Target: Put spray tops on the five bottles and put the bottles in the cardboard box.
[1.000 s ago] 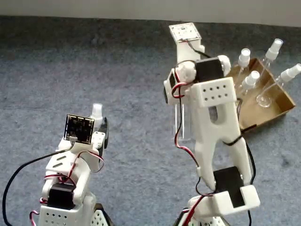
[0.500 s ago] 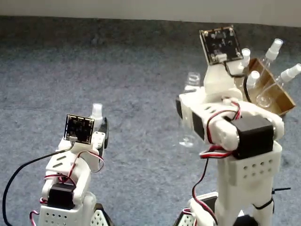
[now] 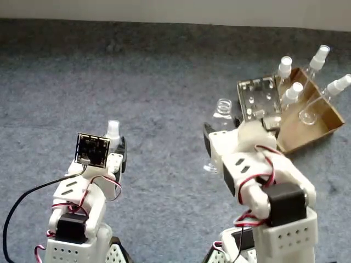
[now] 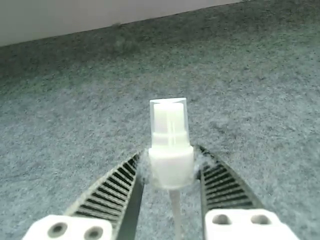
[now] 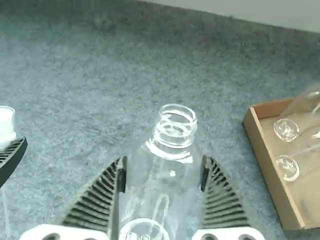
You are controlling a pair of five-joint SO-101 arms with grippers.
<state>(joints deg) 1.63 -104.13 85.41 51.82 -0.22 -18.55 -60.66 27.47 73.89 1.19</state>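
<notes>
**Two grippers, each holding one part over the grey carpet (image 3: 109, 82).**
The left gripper (image 4: 170, 159) pinches a white spray top (image 4: 170, 145) between its jaws, the cap pointing beyond the tips. The right gripper (image 5: 163, 164) clamps a clear bottle (image 5: 173, 137) by its body, its open neck past the tips. At far right, the cardboard box (image 3: 300, 134) holds four capped bottles (image 3: 295, 92), their tops toward its far side.

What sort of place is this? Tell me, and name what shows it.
Probably a robot test bench: a grey carpeted table, the left tool holding a spray top, the right tool an uncapped bottle, beside a cardboard box of capped bottles.
</notes>
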